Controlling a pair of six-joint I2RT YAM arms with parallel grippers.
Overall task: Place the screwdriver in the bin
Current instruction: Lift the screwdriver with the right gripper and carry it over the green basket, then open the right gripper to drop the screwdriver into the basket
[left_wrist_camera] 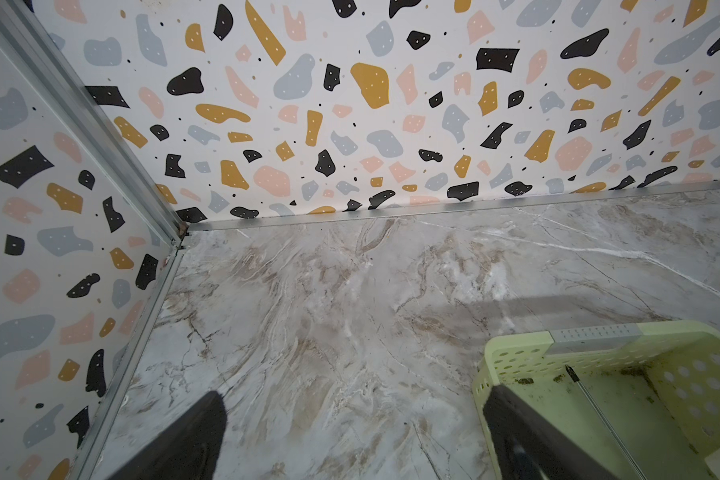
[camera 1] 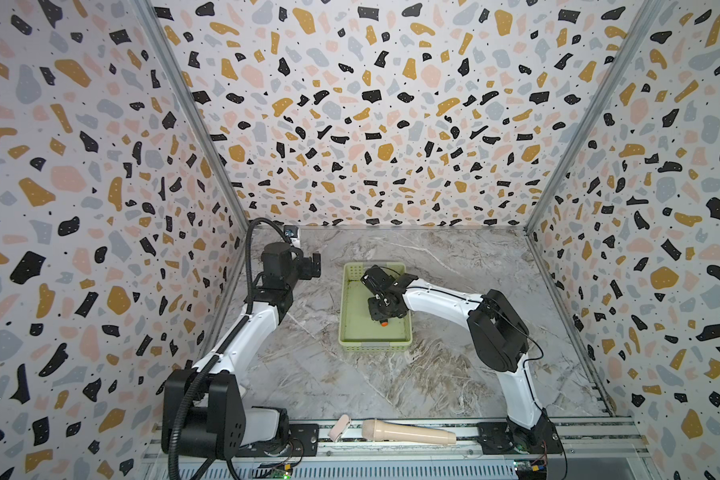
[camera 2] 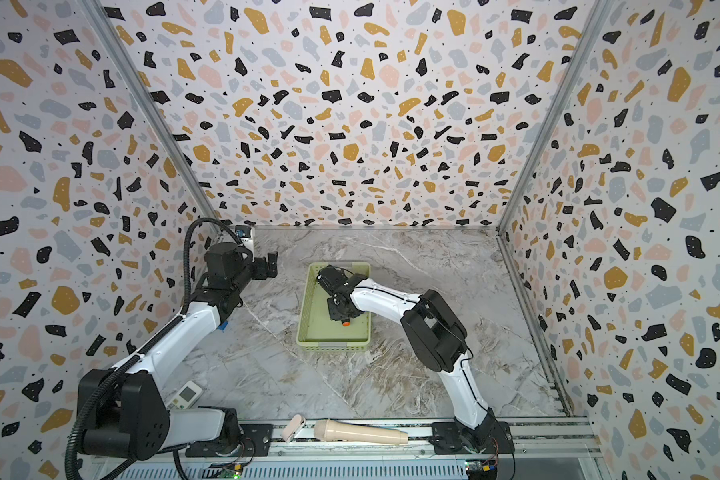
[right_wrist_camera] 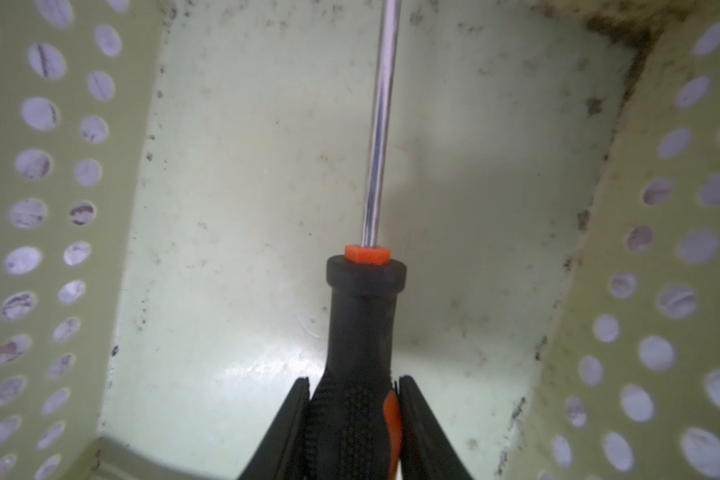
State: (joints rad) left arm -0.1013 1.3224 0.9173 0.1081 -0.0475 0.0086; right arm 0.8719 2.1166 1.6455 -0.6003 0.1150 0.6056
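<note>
The bin, a shallow pale yellow-green rectangular basket with round-holed walls and a solid, dirt-speckled floor, is set on the marble table just toward 12 o'clock of its centre in both top views, its long axis running 12 to 6. The screwdriver is held within the walls, its ribbed black-and-orange handle clamped between the jaws of the right gripper. The thin bright shaft is pointed toward 12 o'clock and the orange butt end toward 6. Whether the tip touches the floor cannot be told.
</note>
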